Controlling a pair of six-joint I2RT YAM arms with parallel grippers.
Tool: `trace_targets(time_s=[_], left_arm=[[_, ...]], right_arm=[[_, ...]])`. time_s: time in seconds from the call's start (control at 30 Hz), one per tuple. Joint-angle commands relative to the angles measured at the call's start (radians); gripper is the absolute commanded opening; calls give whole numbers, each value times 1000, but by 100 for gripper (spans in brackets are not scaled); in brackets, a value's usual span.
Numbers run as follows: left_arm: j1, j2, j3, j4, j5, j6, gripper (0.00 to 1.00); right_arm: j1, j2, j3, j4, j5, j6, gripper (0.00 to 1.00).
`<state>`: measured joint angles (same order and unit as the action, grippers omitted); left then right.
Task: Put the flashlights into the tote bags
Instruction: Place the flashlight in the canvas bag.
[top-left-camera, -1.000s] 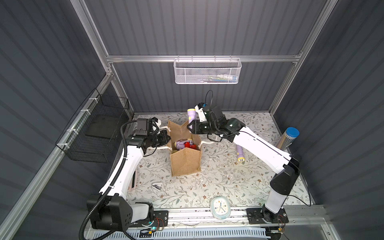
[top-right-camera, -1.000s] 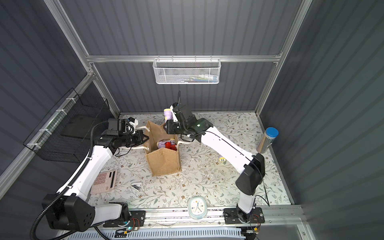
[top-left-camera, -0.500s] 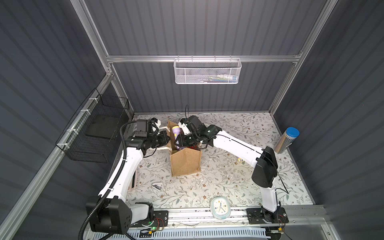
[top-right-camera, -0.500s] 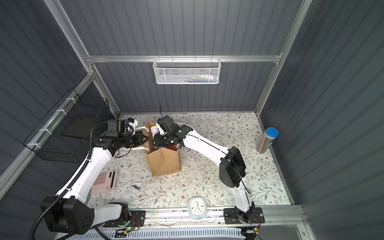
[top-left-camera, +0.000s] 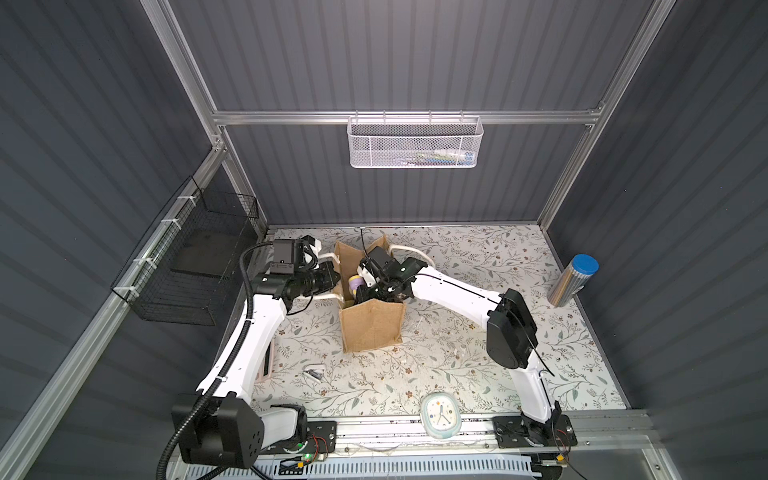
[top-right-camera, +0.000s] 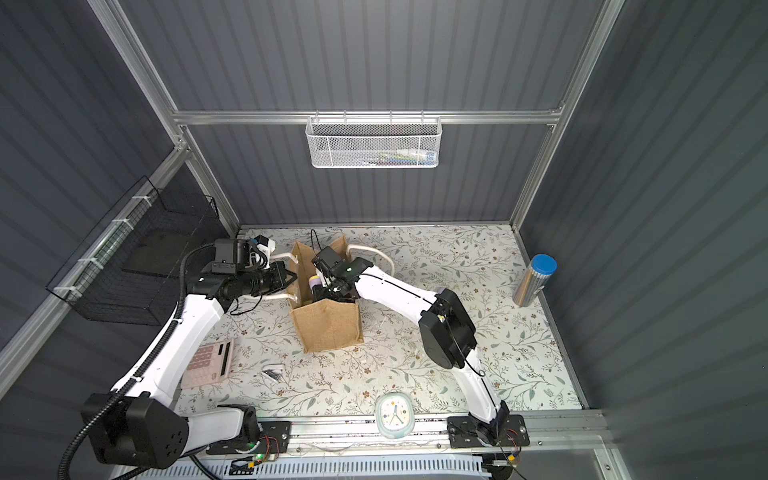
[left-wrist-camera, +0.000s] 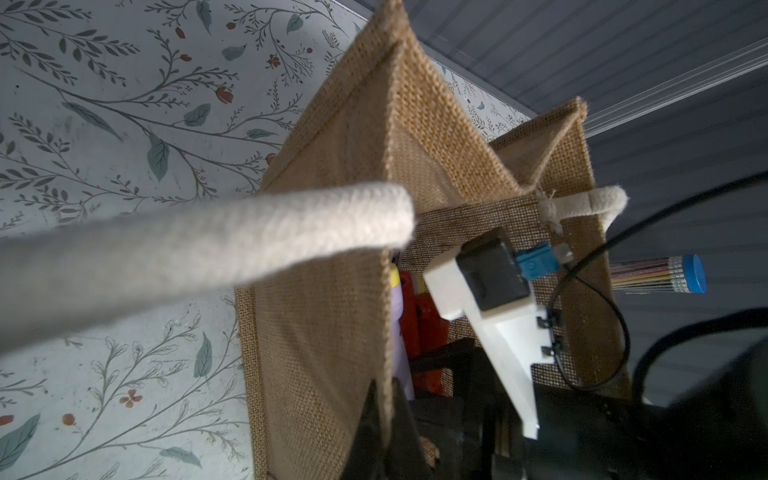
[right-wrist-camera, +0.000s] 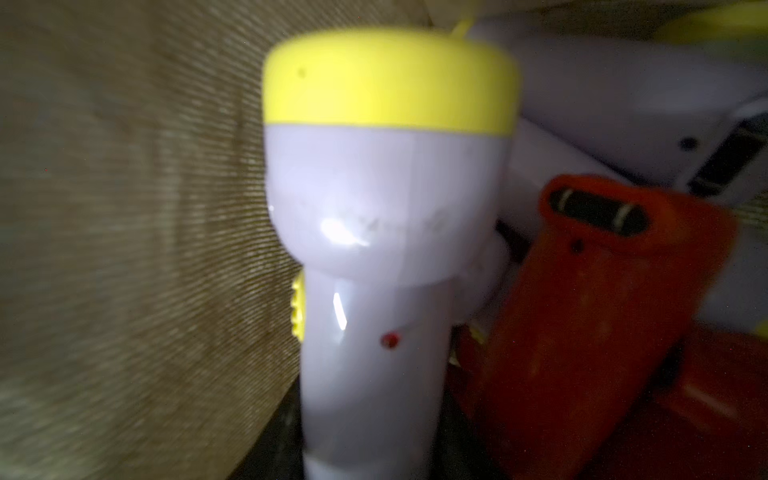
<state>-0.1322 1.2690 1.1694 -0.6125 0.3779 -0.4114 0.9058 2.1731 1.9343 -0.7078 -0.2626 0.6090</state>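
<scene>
The tan burlap tote bag (top-left-camera: 372, 328) (top-right-camera: 328, 328) stands open at mid-table. My left gripper (left-wrist-camera: 384, 415) is shut on the rim of its left wall (left-wrist-camera: 324, 324), and a white rope handle (left-wrist-camera: 208, 253) drapes across in front. In both top views the left gripper (top-left-camera: 332, 280) (top-right-camera: 291, 276) is at that rim. My right gripper (top-left-camera: 365, 293) (right-wrist-camera: 365, 436) reaches into the bag's mouth, shut on a lavender flashlight (right-wrist-camera: 386, 249) (top-left-camera: 355, 284) (top-right-camera: 313, 282) with a yellow head. Red flashlights (right-wrist-camera: 582, 332) (left-wrist-camera: 415, 320) lie inside the bag beside it.
A silver cylinder with a blue cap (top-left-camera: 573, 280) stands at the right edge. A pale clock (top-left-camera: 440, 422) sits at the front rail, with a pink calculator (top-right-camera: 210, 361) and a small metal clip (top-left-camera: 316, 372) front left. A white mesh basket (top-left-camera: 415, 141) hangs on the back wall and a black wire basket (top-left-camera: 187, 266) on the left wall.
My right arm has carried the lavender flashlight from above the bag slightly leftward and down into its mouth. The left arm has kept its hold on the rim.
</scene>
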Motion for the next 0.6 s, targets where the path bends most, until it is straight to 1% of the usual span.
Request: trace_targets(time_s=[0.0,0.1,0.17,0.2,0.23,0.3,0.33,0.43,0.57], left_arm=[[-3,-14,13,30,-1,11,0],[-3,-13,11,30,-5,11,0],[-3,-12,9,28,-7,10,0],[-3,-10,9,29,-9,10,0],[-3,-8,8,29,-7,10,0],[-3,-4,8,29,-8,10,0],[-3,-2,9,28,-8,10,0],[-3,-1,10,28,-8,9,0],[-3,-2,15,24,-14,13,0]], right_arm=[[4,34,61,-99,61,-11,6],[4,67,91,-139,74,-9,7],[0,86,114,-165,80,-9,10],[-1,92,122,-172,84,-8,17],[-3,95,127,-175,88,-6,26],[-4,94,127,-180,95,-4,38],[-5,91,124,-182,97,-3,40],[-10,72,110,-182,94,-7,43],[-22,20,82,-153,50,-16,46]])
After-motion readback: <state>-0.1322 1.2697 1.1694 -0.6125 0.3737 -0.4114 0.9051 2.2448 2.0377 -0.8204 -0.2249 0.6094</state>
